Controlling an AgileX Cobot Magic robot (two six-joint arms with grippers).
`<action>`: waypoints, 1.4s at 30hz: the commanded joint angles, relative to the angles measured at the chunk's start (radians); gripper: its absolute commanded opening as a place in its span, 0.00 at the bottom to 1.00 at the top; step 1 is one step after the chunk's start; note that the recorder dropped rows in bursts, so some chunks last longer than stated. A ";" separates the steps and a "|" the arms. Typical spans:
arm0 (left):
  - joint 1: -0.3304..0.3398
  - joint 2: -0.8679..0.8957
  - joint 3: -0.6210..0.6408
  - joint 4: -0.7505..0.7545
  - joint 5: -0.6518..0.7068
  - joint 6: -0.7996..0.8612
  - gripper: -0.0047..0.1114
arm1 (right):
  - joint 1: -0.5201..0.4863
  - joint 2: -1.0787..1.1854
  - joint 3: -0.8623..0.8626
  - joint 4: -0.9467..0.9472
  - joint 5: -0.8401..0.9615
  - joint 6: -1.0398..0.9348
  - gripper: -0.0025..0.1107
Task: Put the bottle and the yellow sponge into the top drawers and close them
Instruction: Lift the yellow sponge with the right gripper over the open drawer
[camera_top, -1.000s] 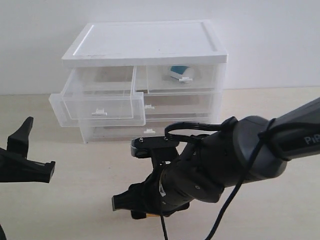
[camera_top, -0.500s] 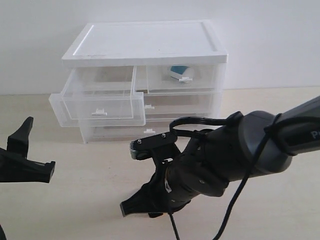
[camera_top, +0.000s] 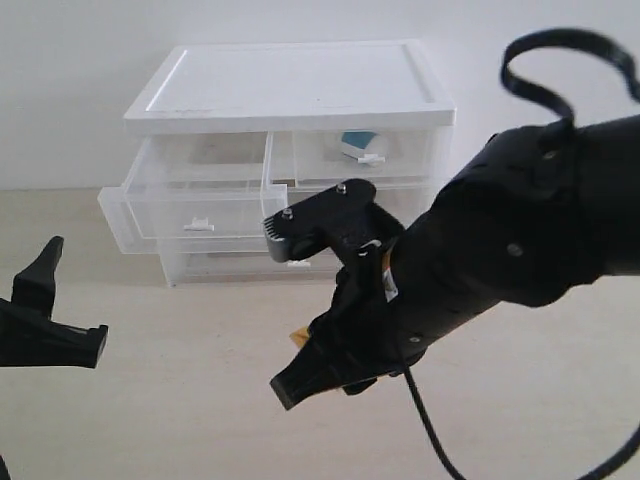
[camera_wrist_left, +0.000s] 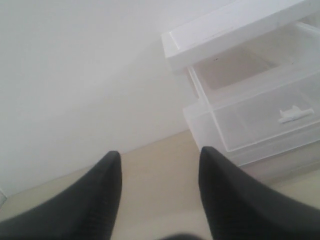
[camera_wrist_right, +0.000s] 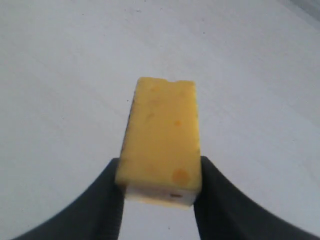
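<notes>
Holding the yellow sponge (camera_wrist_right: 161, 125) above the worktop (camera_top: 150, 400), the right fingers (camera_wrist_right: 107, 200) clamp its sides; the left fingers (camera_wrist_left: 100, 200) stand released. The bottle (camera_top: 355, 142) lies inside the pushed-in top-right drawer (camera_top: 400, 160). Next move: carry the sponge over the open top-left drawer (camera_top: 195, 215) and release.

Light is soft, even and bright; no hard shadows fall on the pale bench (camera_top: 150, 400). The white wall (camera_top: 60, 90) and the chest's top (camera_top: 290, 85) sit near overexposure, their edges washed out. In the exterior view the right arm (camera_top: 520, 240) reads as a near-black mass with little detail. The left wrist view is hazy and low in contrast, and the left gripper (camera_wrist_left: 159, 152) has blurred jaws at 6 o'clock. In the right wrist view the yellow sponge (camera_wrist_right: 162, 140) is sharp, its end at 6 o'clock in shade.
</notes>
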 joint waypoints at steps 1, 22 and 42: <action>-0.004 -0.005 0.005 -0.004 -0.003 0.004 0.43 | -0.002 -0.084 -0.040 -0.001 0.055 -0.041 0.02; -0.004 -0.005 0.005 0.000 -0.003 0.002 0.43 | -0.004 0.210 -0.718 -0.133 0.269 -0.141 0.02; -0.004 -0.005 0.005 0.017 -0.003 0.002 0.43 | -0.053 0.540 -1.051 -0.143 0.282 -0.251 0.02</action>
